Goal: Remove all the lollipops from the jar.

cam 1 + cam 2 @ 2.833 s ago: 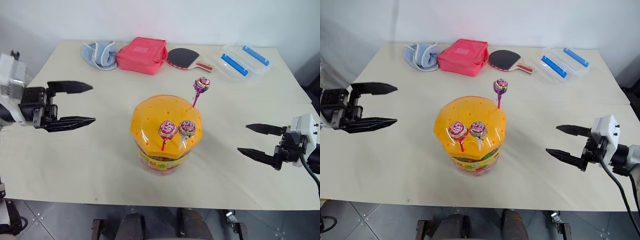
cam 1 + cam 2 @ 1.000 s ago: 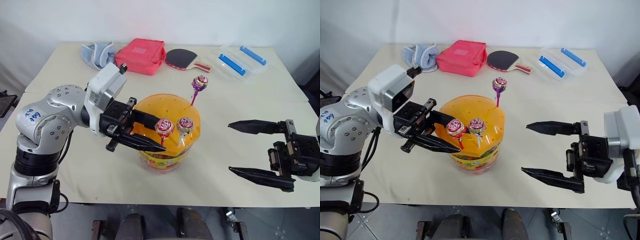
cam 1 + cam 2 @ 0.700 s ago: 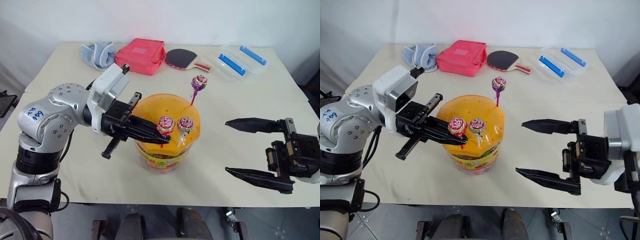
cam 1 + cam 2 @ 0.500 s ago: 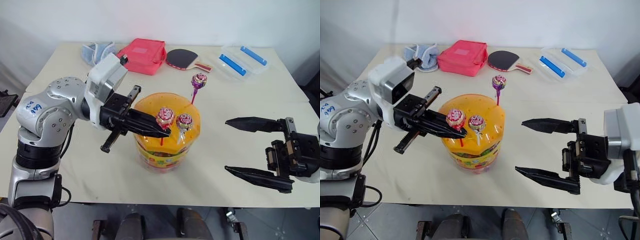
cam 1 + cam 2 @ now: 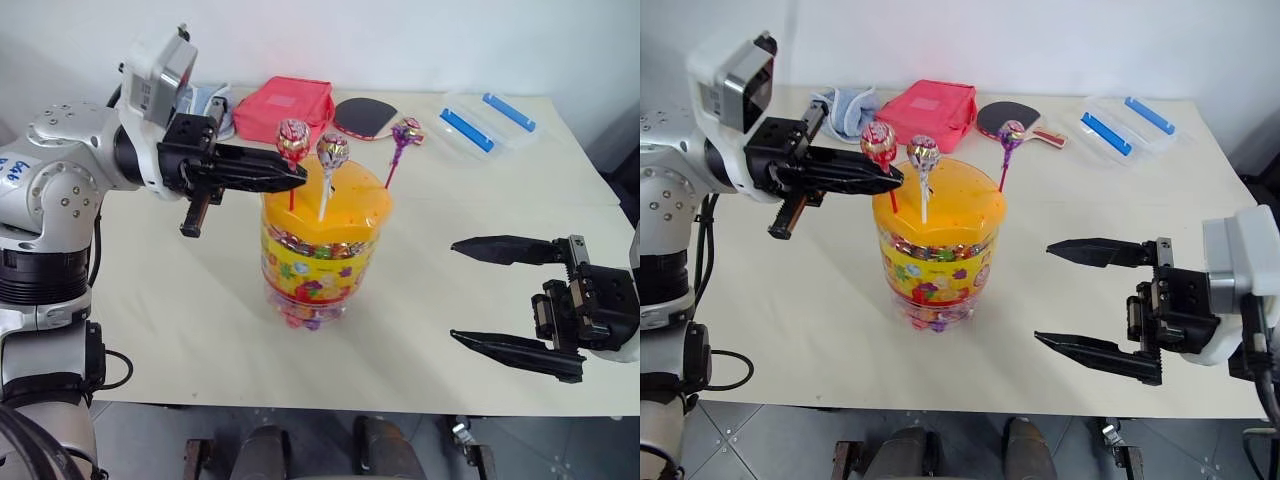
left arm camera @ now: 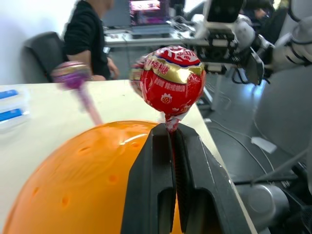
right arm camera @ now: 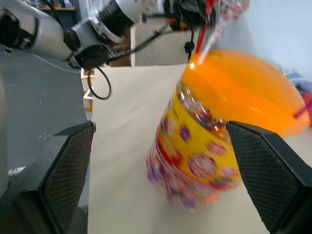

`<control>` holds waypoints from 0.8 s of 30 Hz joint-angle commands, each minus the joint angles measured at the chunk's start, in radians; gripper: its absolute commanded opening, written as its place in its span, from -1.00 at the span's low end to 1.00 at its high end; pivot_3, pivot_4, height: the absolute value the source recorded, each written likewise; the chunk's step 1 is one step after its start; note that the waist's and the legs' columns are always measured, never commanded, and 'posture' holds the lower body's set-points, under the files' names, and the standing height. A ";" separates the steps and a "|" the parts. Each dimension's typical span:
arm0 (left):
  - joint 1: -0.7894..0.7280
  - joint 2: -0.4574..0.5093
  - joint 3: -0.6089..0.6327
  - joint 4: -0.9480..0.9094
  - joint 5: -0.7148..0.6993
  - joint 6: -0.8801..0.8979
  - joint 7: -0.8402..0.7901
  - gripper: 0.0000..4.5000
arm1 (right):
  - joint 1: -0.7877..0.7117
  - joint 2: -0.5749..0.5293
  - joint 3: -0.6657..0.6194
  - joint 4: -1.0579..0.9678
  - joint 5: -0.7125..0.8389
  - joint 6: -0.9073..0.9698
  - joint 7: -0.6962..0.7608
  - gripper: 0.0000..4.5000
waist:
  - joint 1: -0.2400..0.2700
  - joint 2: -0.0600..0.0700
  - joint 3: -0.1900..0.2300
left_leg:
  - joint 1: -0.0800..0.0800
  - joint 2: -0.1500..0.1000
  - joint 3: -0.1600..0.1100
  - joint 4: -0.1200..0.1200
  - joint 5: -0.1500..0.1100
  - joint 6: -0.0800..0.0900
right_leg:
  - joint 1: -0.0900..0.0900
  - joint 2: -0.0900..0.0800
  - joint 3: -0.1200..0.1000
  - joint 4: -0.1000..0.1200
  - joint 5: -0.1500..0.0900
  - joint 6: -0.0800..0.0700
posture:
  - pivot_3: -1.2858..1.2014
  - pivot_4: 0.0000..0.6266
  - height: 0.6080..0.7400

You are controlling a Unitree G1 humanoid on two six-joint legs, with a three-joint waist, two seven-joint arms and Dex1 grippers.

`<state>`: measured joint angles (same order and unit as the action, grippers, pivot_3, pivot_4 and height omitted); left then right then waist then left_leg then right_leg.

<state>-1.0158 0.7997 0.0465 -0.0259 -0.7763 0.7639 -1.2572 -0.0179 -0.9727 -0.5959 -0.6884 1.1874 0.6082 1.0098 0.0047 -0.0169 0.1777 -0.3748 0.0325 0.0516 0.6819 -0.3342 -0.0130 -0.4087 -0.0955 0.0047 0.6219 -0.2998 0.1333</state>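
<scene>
Three lollipops sit in the jar (image 5: 312, 250); my left gripper (image 5: 290, 178) clamps the red lollipop's (image 5: 292, 138) stick. Right gripper (image 5: 505, 295) gapes empty. Next I'd pull upward.

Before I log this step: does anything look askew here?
Yes. The clear plastic jar with orange domed lid leans instead of standing flat, apparently dragged by the red-wrapped lollipop pinched in the left gripper.

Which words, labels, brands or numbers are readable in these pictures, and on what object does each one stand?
Left arm: blue handwriting, not readable.
Lollipop wrappers: printing, not readable.
Jar band: coloured print, no readable words.
Screen behind the person: too blurred to read.
</scene>
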 commanded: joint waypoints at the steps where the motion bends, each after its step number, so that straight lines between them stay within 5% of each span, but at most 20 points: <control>1: -0.016 0.008 0.050 -0.035 -0.023 0.013 0.023 -0.99 | -0.011 -0.008 -0.015 0.015 -0.017 -0.024 0.022 1.00 | 0.001 0.000 0.000 | 0.000 0.000 0.000 0.000 0.000 0.000 | 0.000 0.000 0.000 0.000 0.000 0.000 | 0.03 -0.52 1.00; 12: 0.039 0.033 0.101 -0.091 -0.047 0.060 0.079 -0.99 | -0.050 -0.005 0.013 0.045 -0.046 -0.023 0.046 1.00 | -0.004 0.000 0.000 | 0.000 0.000 0.000 0.000 0.000 0.000 | 0.000 0.000 0.000 0.000 0.000 0.000 | 0.03 -0.52 1.00; 24: 0.030 0.105 0.173 0.042 0.083 0.014 0.254 -0.99 | -0.050 -0.007 0.008 0.069 -0.068 -0.032 0.069 1.00 | -0.004 -0.001 0.001 | 0.000 0.000 0.001 0.000 0.000 0.000 | 0.000 0.000 0.000 0.000 0.000 0.000 | 0.03 -0.52 1.00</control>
<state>-0.9687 0.8706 0.1716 0.0013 -0.7204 0.7812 -1.0449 -0.0635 -0.9726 -0.5648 -0.6203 1.1195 0.5911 1.0696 0.0004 -0.0179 0.1783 -0.3748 0.0328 0.0524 0.6818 -0.3342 -0.0131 -0.4091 -0.0954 0.0044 0.6221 -0.2998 0.1335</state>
